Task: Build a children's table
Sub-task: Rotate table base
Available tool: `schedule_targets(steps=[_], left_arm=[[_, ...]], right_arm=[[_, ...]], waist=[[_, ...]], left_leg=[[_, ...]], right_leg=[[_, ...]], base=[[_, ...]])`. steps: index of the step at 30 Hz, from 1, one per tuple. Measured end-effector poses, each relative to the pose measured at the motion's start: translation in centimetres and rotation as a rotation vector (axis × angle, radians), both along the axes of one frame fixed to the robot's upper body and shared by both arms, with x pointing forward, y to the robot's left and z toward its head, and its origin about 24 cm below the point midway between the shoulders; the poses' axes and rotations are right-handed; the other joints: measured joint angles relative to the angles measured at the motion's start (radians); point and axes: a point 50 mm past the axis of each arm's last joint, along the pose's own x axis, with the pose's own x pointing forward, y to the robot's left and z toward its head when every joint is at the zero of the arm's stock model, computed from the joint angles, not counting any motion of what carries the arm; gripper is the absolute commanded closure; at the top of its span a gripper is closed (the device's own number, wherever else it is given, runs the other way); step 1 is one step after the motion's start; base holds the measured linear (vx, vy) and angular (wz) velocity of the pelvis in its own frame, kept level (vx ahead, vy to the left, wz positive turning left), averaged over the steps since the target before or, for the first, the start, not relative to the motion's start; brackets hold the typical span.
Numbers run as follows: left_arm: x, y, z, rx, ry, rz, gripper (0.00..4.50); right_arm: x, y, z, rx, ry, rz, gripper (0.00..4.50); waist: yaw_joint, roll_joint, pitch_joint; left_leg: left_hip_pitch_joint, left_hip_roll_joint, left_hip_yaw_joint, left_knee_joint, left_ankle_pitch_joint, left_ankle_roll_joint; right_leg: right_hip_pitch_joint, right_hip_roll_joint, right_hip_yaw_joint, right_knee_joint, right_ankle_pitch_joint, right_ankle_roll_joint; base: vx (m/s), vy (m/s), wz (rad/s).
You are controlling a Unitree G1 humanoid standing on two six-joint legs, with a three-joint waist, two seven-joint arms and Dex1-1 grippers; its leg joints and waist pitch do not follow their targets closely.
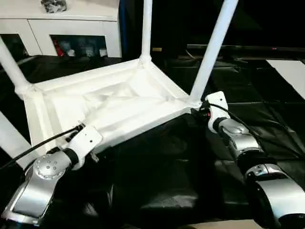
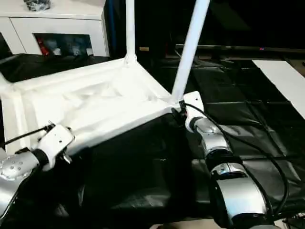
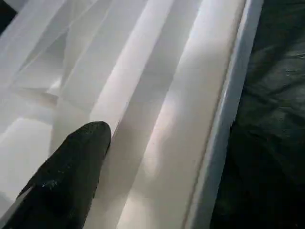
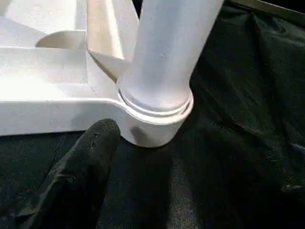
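Tabletop point(image 1: 109, 105) rim beside left jaws

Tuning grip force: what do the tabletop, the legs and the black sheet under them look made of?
Tabletop: apparently moulded white plastic, satin; thin ribs and a rounded corner socket suggest it.
Legs: smooth white tubes with a soft sheen, probably plastic; painted metal can't be ruled out.
Black sheet: wrinkled, slightly glossy, likely plastic film or coated fabric.

Smooth, slightly glossy white plastic tabletop point(image 1: 109, 102) and legs point(image 1: 213, 47); crinkled, shiny black sheeting point(image 1: 267, 114) underneath; brushed silver metal forearms point(image 1: 267, 188)
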Motion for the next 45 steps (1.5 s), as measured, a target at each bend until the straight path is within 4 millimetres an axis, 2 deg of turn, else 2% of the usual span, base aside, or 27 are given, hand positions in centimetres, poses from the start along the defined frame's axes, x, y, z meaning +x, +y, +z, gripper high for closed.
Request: schedule_targets(steps=[4, 6, 9, 13, 15, 18, 21, 24, 29, 33, 38, 42, 45], left_arm=[[0.2, 0.2, 0.2, 0.001, -0.06, 0.031, 0.04], [-0.2, -0.3, 0.8, -0.167, -0.126, 0.086, 0.04], [-1.4, -1.6, 1.3, -0.346, -0.136, 0.05, 0.04], [-5.5, -2.0, 0.6, -0.59, 0.04, -0.094, 0.04], [-6.9, -1.5, 0.2, -0.648, 0.144, -0.126, 0.04], [-8.6, 0.2, 0.9, -0.661, 0.256, -0.181, 0.04], [-10.6, 3.1, 1.5, -0.601, 0.414, -0.184, 0.04], [-11.3, 5.5, 2.3, -0.593, 0.45, -0.145, 0.04], [-11.7, 10.2, 4.8, -0.578, 0.414, -0.039, 0.04], [-12.1, 12.5, 6.2, -0.56, 0.402, 0.02, 0.04], [-11.1, 15.9, 7.9, -0.468, 0.325, 0.13, 0.04], [-9.8, 16.8, 8.5, -0.451, 0.237, 0.121, 0.04], [-7.9, 16.1, 8.9, -0.498, 0.106, 0.066, 0.04]], right_arm=[[-0.4, -0.1, -0.4, 0.005, 0.006, 0.014, 1.05], [-0.7, -0.2, -0.5, 0.01, -0.012, 0.034, 1.05], [-1.3, -0.2, -1.0, 0.015, -0.005, 0.051, 1.05], [-1.8, 0.0, -1.2, 0.028, -0.013, 0.083, 1.05], [-1.9, 0.0, -1.2, 0.035, -0.012, 0.094, 1.05], [-1.9, 0.7, -0.5, 0.054, -0.034, 0.154, 1.05], [-2.3, 1.1, -0.3, 0.06, -0.045, 0.232, 1.05], [-3.0, 1.5, -0.9, 0.059, -0.019, 0.295, 1.05], [-3.6, 1.8, -1.4, 0.058, 0.013, 0.35, 1.05], [-3.8, 1.7, -1.8, 0.035, 0.026, 0.343, 1.05], [-3.7, 1.8, -1.8, 0.026, 0.028, 0.311, 1.05], [-3.6, 1.9, -1.9, 0.019, 0.029, 0.301, 1.05], [-3.6, 2.5, -2.1, 0.014, 0.03, 0.299, 1.05]], waist=[[0.001, 0.0, 0.0], [0.001, 0.0, 0.0], [0.001, 0.0, 0.0], [-0.004, -0.001, -0.001], [-0.002, 0.0, 0.0], [0.002, -0.001, -0.001], [0.0, -0.003, -0.001], [0.001, -0.004, -0.001], [-0.001, -0.008, -0.001], [-0.001, -0.009, 0.0], [0.002, -0.011, 0.0], [0.004, -0.012, 0.0], [0.008, -0.012, 0.0]], left_leg=[[-0.001, 0.0, 0.0, 0.0, 0.0, 0.0], [-0.001, 0.0, 0.0, 0.001, 0.0, 0.0], [-0.002, 0.0, 0.0, 0.002, 0.0, 0.0], [-0.002, 0.001, -0.001, 0.001, 0.0, 0.0], [-0.002, 0.003, -0.001, 0.001, 0.0, 0.0], [0.0, 0.006, -0.001, 0.001, 0.0, 0.0], [0.002, 0.009, -0.001, 0.001, -0.001, -0.002], [0.003, 0.009, -0.001, 0.001, -0.002, -0.003], [0.006, 0.009, -0.001, 0.001, -0.002, -0.003], [0.006, 0.009, -0.001, 0.001, -0.002, -0.003], [0.007, 0.009, -0.001, 0.001, -0.002, -0.003], [0.007, 0.008, -0.001, 0.001, -0.002, -0.003], [0.008, 0.008, 0.0, 0.001, -0.002, -0.003]], right_leg=[[0.0, 0.0, 0.0, 0.0, 0.0, 0.0], [0.0, 0.0, 0.0, -0.001, 0.0, 0.0], [-0.001, 0.0, 0.0, -0.002, -0.001, 0.0], [-0.003, 0.002, 0.001, -0.002, -0.003, 0.001], [-0.003, 0.004, 0.001, -0.002, -0.004, 0.002], [-0.002, 0.008, 0.002, -0.002, -0.004, 0.003], [-0.002, 0.012, 0.004, -0.002, -0.006, 0.006], [-0.002, 0.013, 0.005, -0.002, -0.007, 0.006], [-0.001, 0.013, 0.005, -0.002, -0.007, 0.006], [-0.001, 0.012, 0.006, -0.003, -0.007, 0.006], [0.0, 0.013, 0.005, -0.002, -0.007, 0.006], [0.001, 0.012, 0.006, -0.003, -0.006, 0.005], [0.002, 0.012, 0.006, -0.002, -0.003, 0.0]], base=[[0.0, 0.0, 0.0], [0.0, 0.0, 0.0], [0.0, 0.0, 0.0], [0.0, 0.0, 0.0], [0.0, 0.0, 0.0], [0.0, 0.0, 0.0], [0.0, 0.0, 0.0], [0.0, 0.0, 0.0], [0.0, 0.0, 0.0], [0.0, 0.0, 0.0], [0.0, 0.0, 0.0], [0.0, 0.0, 0.0], [0.0, 0.0, 0.0]])
